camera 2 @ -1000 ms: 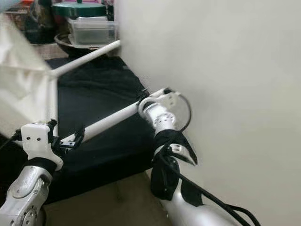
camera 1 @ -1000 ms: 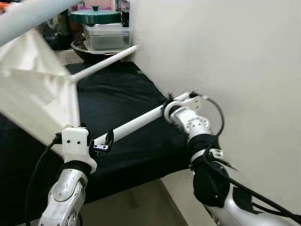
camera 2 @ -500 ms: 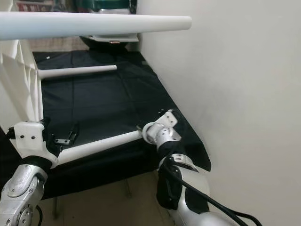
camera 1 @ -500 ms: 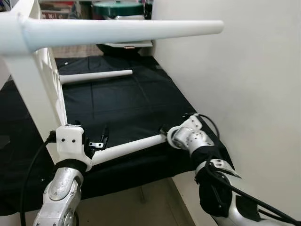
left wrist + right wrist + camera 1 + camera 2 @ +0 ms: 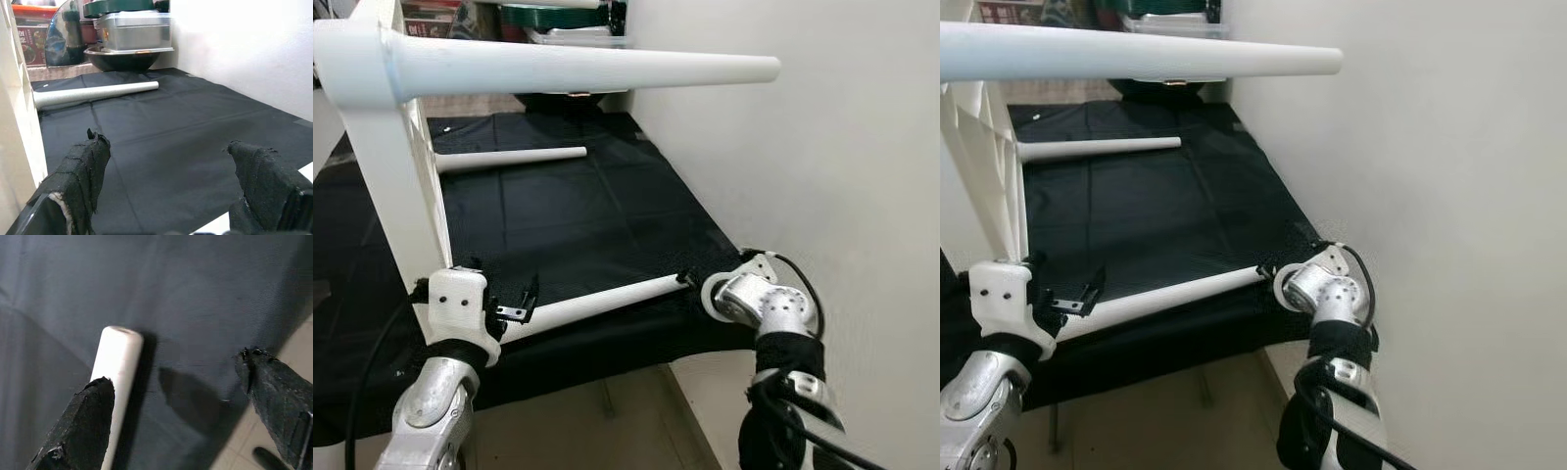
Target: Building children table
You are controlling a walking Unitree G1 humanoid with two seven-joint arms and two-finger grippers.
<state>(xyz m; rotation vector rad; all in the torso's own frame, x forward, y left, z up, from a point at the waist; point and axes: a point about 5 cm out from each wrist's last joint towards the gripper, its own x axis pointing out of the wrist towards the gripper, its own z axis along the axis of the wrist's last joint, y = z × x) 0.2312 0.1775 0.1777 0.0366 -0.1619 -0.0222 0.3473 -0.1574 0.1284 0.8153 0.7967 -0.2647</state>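
White table leg (image 5: 607,297) tip perhaps clear of right end effector (image 5: 181,416).

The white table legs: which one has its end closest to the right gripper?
The lowest leg, low over the black cloth by its front edge; its free end is beside the right gripper. The others are the far leg and the raised one.

Far leg (image 5: 512,159) on cloth (image 5: 568,220), fixed to table frame (image 5: 401,186).
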